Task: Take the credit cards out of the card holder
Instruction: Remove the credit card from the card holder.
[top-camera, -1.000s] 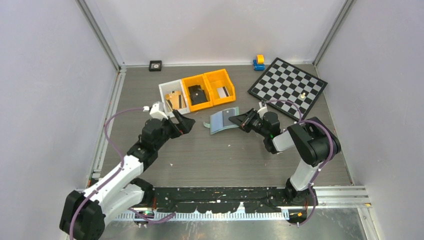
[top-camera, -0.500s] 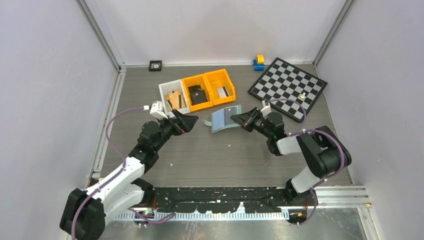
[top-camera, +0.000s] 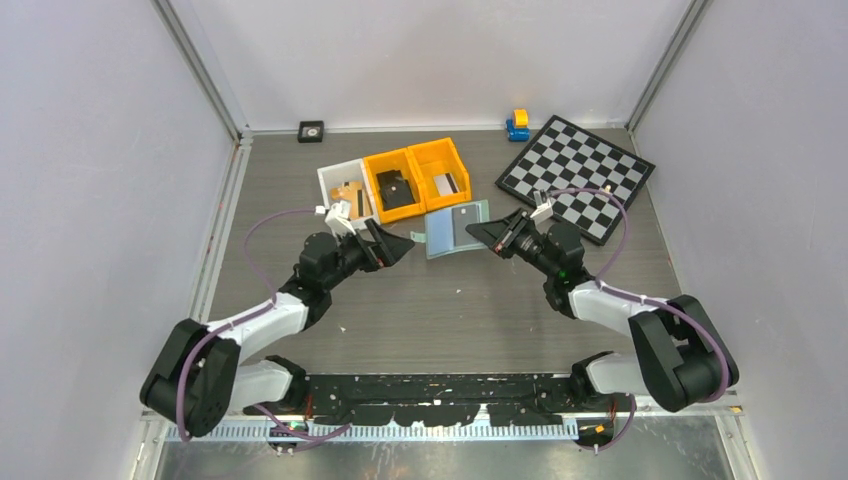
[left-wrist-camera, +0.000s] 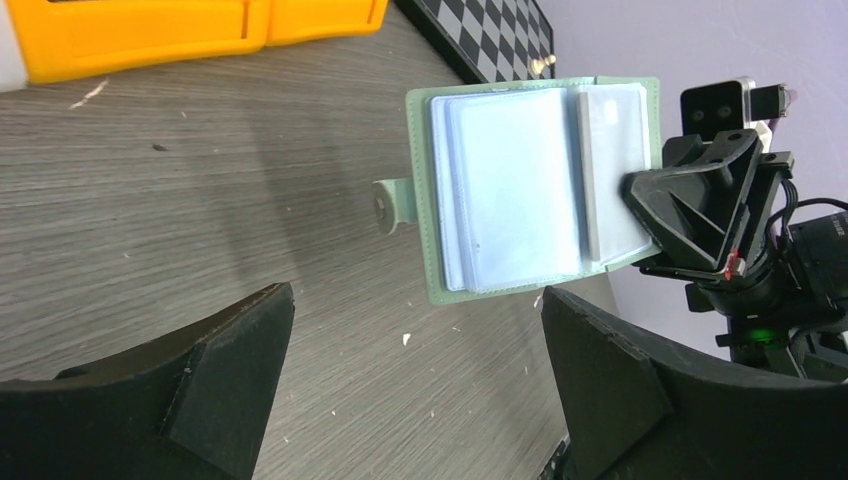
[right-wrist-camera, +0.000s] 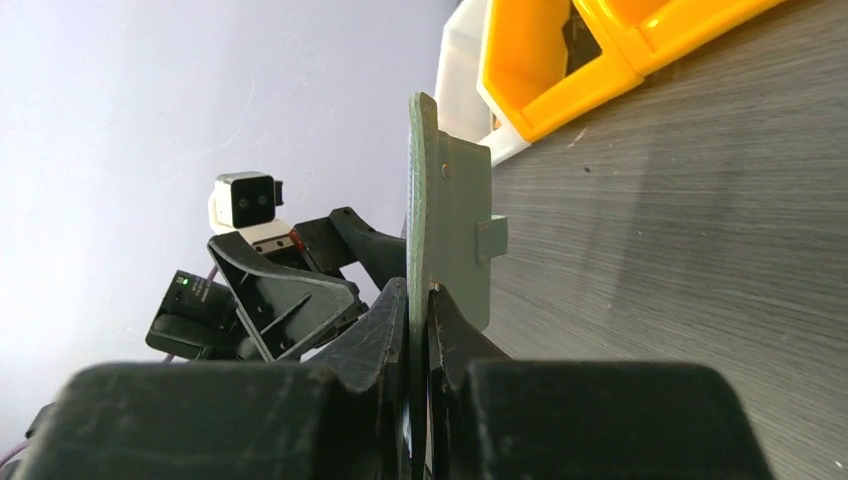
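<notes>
In the top view, the card holder (top-camera: 450, 232) is held open off the table (top-camera: 450, 310) by the clenched right gripper (top-camera: 476, 234), the left gripper (top-camera: 402, 242) spread beside it; from the left wrist, limp, glossy sleeves (left-wrist-camera: 510, 190) and perhaps a pale card (left-wrist-camera: 612, 165) are shown, best taken by its edge; from the right wrist, the thin cover (right-wrist-camera: 455, 230) is pinched.

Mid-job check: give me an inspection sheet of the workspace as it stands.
Surface: grey wood-grain table, a few white specks.
Job's things: card holder open, held off the table; three bins behind it hold flat items.
Clutter: chessboard, blue-yellow toy, small black square by the back wall.
Grippers: right gripper shut on the holder's edge; left gripper open, facing the sleeves, apart.
Cables: purple cable loops free on each arm.
Surroundings: pale walls, metal frame.
</notes>
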